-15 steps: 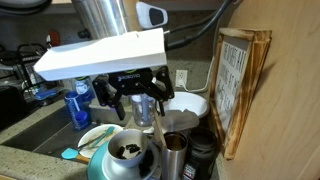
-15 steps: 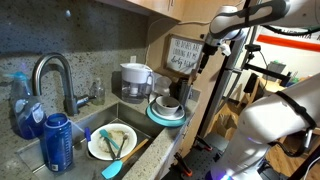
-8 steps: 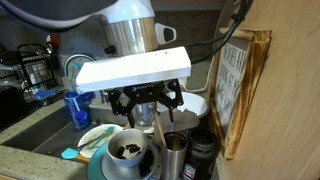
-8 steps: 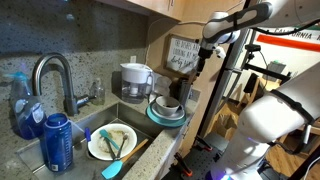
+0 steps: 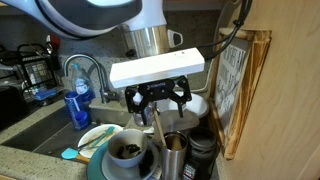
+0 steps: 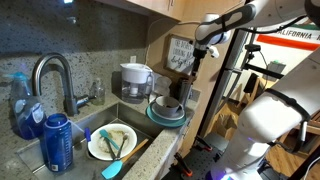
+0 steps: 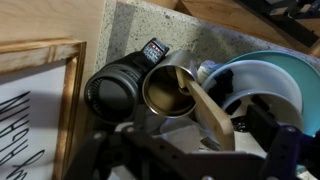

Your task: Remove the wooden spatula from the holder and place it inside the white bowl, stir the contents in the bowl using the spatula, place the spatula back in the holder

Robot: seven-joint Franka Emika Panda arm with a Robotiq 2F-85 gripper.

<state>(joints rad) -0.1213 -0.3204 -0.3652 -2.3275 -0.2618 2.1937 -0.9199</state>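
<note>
Gripper (image 5: 158, 100) spread wide, straddling spatula (image 5: 158, 128) top. Spatula leans in holder (image 5: 176, 155). Risk: off-centre closing shoves handle, tipping holder toward black container.

A home kitchen: a curved faucet (image 6: 52, 58) arches over a steel sink (image 6: 97, 119) set in a speckled granite tabletop (image 7: 150, 20), with a white dish (image 6: 93, 146) in the basin and a blue bottle (image 6: 57, 140) near it. A clear filter jug (image 6: 135, 80) stands by the backsplash (image 6: 100, 50) under wooden cabinets (image 6: 170, 8), beside a framed sign (image 5: 235, 85).

Speckled counter (image 7: 140, 25) under holder (image 7: 160, 97), black container (image 7: 112, 92)
</note>
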